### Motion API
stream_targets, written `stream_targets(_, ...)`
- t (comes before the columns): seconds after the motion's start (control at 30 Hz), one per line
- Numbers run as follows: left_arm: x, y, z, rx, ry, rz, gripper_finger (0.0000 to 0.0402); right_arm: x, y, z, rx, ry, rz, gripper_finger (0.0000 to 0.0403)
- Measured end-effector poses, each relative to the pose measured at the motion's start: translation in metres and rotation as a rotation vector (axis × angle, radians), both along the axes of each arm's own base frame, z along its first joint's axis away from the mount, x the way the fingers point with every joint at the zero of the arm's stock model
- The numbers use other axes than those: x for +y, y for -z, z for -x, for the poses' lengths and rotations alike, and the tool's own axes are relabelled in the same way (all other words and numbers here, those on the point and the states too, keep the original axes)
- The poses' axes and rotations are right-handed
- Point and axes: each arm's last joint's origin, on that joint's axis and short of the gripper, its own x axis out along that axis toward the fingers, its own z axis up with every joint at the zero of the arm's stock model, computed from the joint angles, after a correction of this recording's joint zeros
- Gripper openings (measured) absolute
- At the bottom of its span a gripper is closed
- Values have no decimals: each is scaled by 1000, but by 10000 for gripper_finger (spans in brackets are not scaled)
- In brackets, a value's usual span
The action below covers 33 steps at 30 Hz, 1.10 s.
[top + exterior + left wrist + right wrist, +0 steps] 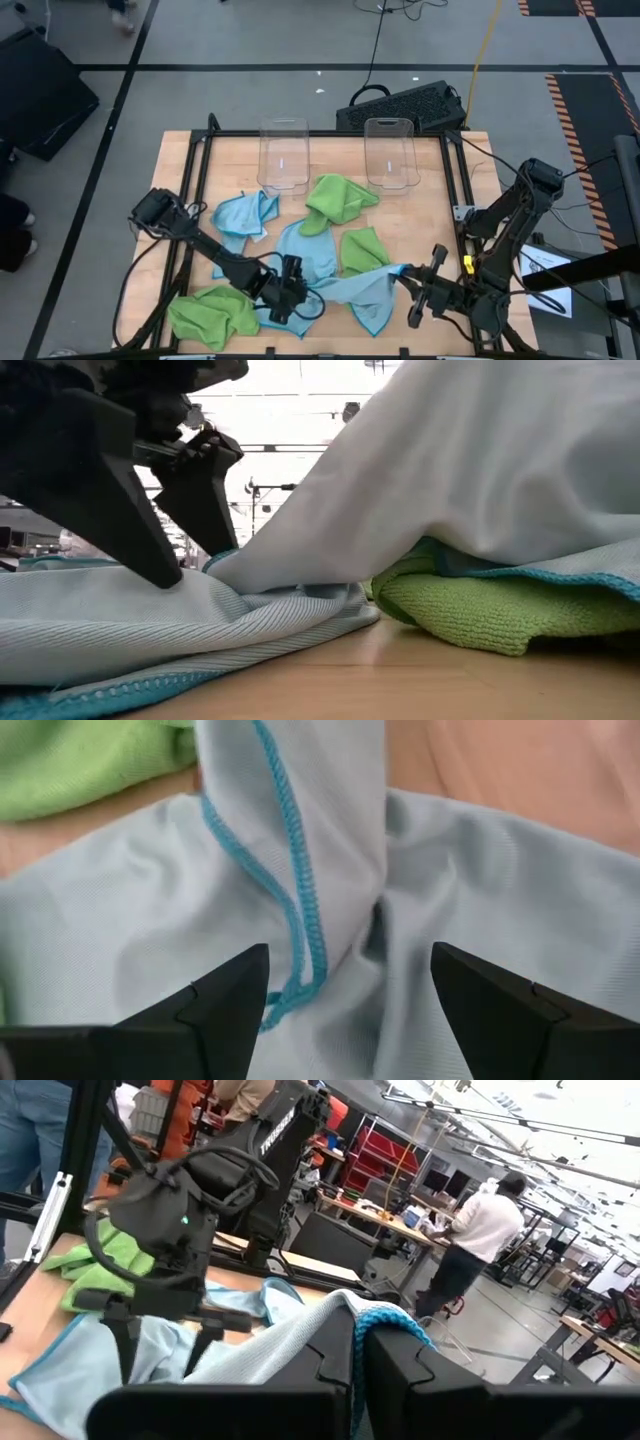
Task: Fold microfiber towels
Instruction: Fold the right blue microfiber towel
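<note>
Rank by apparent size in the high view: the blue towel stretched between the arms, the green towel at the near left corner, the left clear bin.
1. Stretched blue towel, largest.
2. Near-left green towel.
3. Left clear bin, roughly like the green towel; unsure.

Both arms are matte black with blocky jointed links — the left arm (pixel 215 255) trails loose black cables along its length. The right arm (pixel 510 225) carries small yellow marks near its wrist. The left gripper (pixel 345 1010) has wedge-shaped, angular black fingers (pixel 225 1005). White lettering marks the left arm's housing in the right wrist view.
</note>
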Motion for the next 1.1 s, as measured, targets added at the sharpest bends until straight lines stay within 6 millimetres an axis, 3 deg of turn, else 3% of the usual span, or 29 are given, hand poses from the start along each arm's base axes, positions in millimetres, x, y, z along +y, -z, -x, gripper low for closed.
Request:
stream_targets(0.4, 10, 0, -6, -30, -90, -16, 280, -3, -1, -3, -11, 14, -16, 8)
stream_targets(0.8, 12, 2, -7, -31, -86, 13, 153, -3, -1, -3, -10, 13, -15, 8)
stream_targets(1.1, 10, -1, -10, -57, -64, 48, 138, -2, 0, -3, -10, 10, -15, 8)
